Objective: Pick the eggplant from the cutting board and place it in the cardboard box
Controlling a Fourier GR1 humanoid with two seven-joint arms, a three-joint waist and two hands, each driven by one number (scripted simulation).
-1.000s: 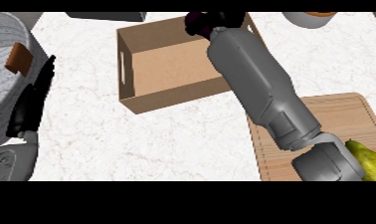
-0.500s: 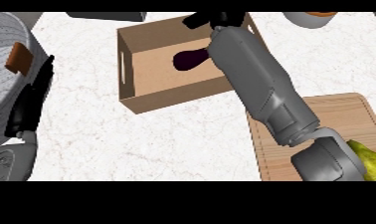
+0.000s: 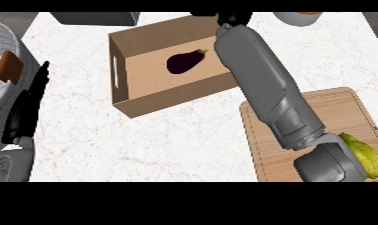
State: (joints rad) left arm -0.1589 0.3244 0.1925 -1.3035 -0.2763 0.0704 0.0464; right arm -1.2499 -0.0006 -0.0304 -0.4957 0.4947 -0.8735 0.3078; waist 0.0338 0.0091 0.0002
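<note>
A: Head view, entry one. The eggplant (image 3: 184, 61) lies on the floor of the cardboard box (image 3: 122, 86), toward the box's far wall, stem end pointing away from the slotted side. Nothing touches it.

B: And the right hand (image 3: 233, 18)?

A: Only a dark sliver of it shows past the box's far rim, at the end of the long grey forearm. Whether its fingers are spread or curled, I cannot tell. It holds nothing that I can see.

B: Change against the earlier frames?

A: A second ago the eggplant was barely visible at the box's far rim, at the hand. Half a second ago it sat inside the box close under the hand. Now it rests alone and the forearm still crosses over the box's right end.

B: Judgement?

A: Placement looks done; what remains is likely the arm's retreat.

B: Left hand (image 3: 26, 106)?

A: Resting left of the box, fingers straight, same place as before.

B: Other items?

A: The wooden cutting board (image 3: 336, 111) sits nearer than the box, to its right, with a yellow-green fruit (image 3: 359, 151) still on it.
</note>
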